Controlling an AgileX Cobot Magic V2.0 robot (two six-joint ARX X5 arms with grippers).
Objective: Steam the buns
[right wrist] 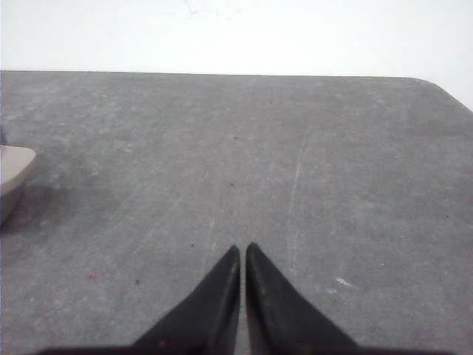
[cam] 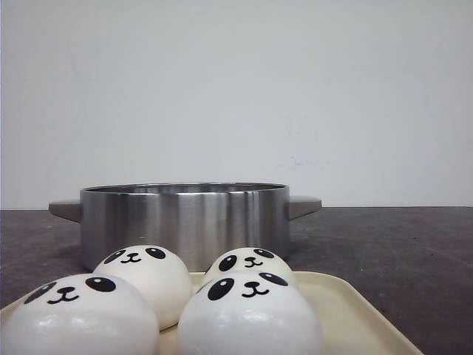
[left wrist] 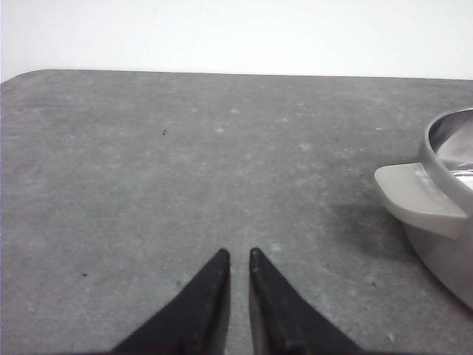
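Four white panda-face buns sit on a cream tray [cam: 347, 310] at the near edge: front left bun [cam: 77, 318], back left bun [cam: 144, 277], back right bun [cam: 247, 265], front right bun [cam: 247, 314]. Behind them stands a steel pot [cam: 185, 218] with two side handles. Neither gripper shows in the front view. My left gripper [left wrist: 238, 253] is shut and empty over bare table, left of the pot's handle [left wrist: 417, 200]. My right gripper [right wrist: 242, 248] is shut and empty over bare table, right of the pot's other handle [right wrist: 13, 168].
The dark grey table [cam: 399, 251] runs to a white wall behind. Its rounded far corners show in both wrist views. The pot's inside is hidden from the front.
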